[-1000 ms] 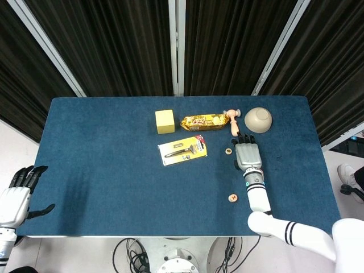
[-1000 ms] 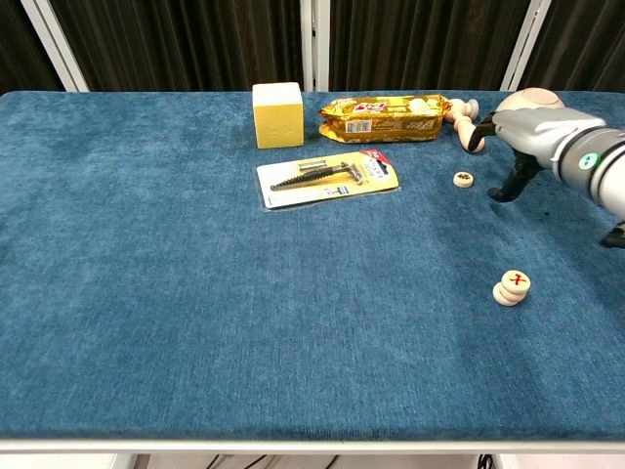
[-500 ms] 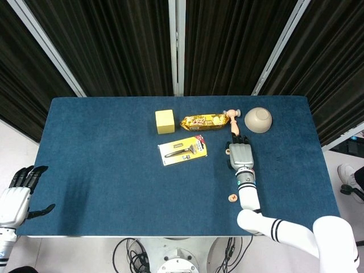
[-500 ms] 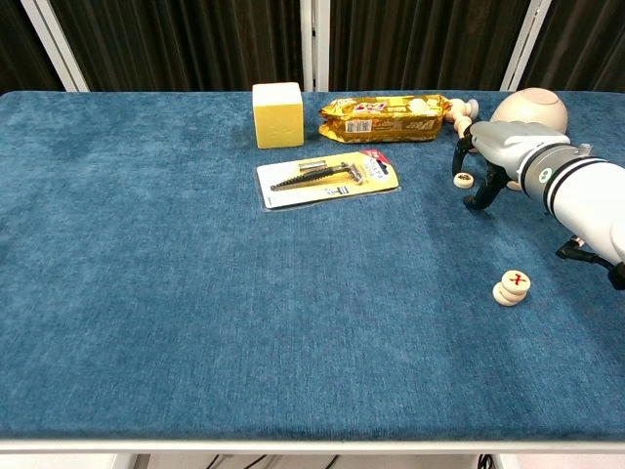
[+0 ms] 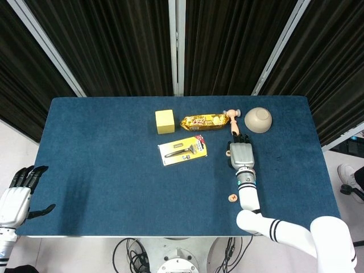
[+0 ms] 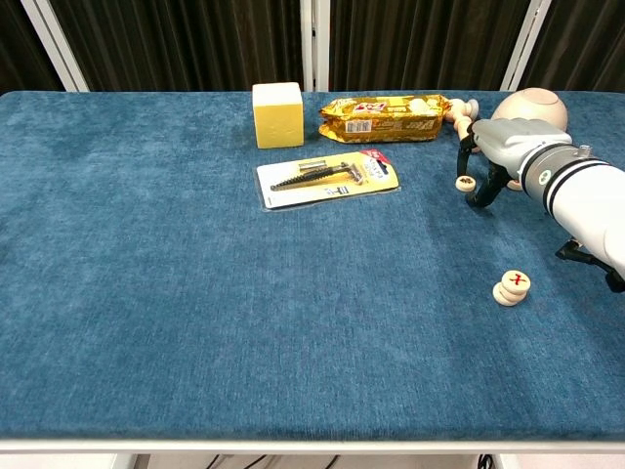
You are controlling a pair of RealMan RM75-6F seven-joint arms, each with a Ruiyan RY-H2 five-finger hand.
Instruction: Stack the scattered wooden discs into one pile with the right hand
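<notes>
Blue table (image 6: 195, 293). The right hand (image 6: 493, 156) had moved only slightly over the last second and settled over the lone wooden disc (image 6: 464, 182), fingers curved down around it — whether they pinched it cannot be told. The pickup looked begun, not finished. The disc pile (image 6: 511, 286) lay nearer — well apart.

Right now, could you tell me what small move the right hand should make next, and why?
Probably close the fingers of the right hand on the single disc directly beneath them; it lies apart from the pile nearer the front edge.
</notes>
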